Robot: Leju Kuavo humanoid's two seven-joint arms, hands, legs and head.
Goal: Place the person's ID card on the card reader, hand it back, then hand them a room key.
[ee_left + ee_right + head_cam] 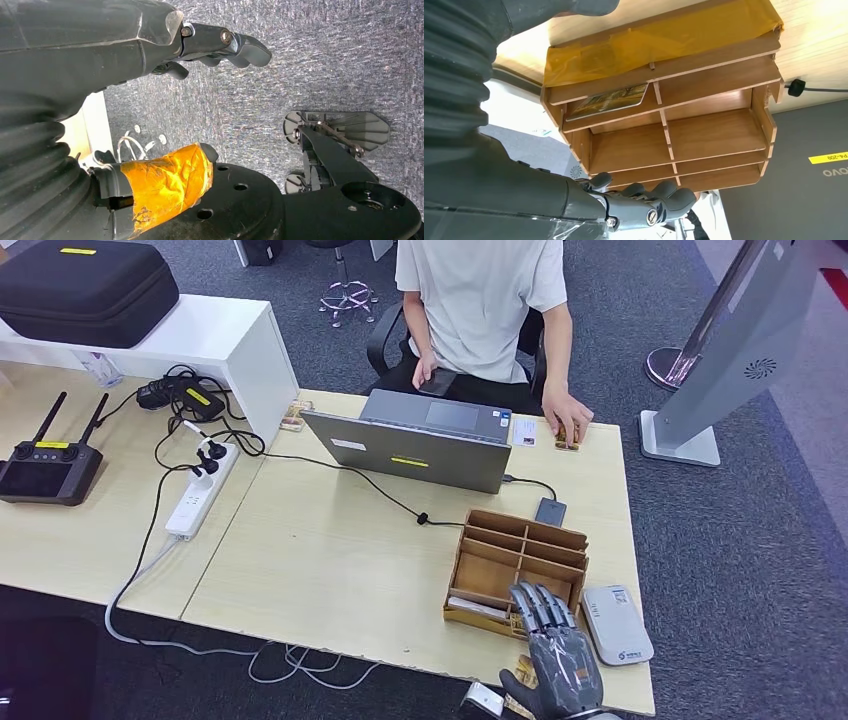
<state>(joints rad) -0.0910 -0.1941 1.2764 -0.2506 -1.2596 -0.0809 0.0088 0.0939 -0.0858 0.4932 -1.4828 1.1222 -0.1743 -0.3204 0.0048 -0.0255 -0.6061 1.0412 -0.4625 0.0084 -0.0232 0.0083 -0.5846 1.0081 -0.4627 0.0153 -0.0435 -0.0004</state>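
Hovering right hand (553,652), fingers extended, over wooden organizer (520,558)

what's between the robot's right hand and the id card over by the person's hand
In the head view, the wooden organizer sits just ahead of the right hand. Beyond it lie a small dark device and bare tabletop before the ID card.

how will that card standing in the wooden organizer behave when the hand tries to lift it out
The card looks thin, stiff and light. Standing tilted in its slot of the organizer, it probably offers an upper edge, so the right hand may be able to pinch it. Its glossy face could be slippery.
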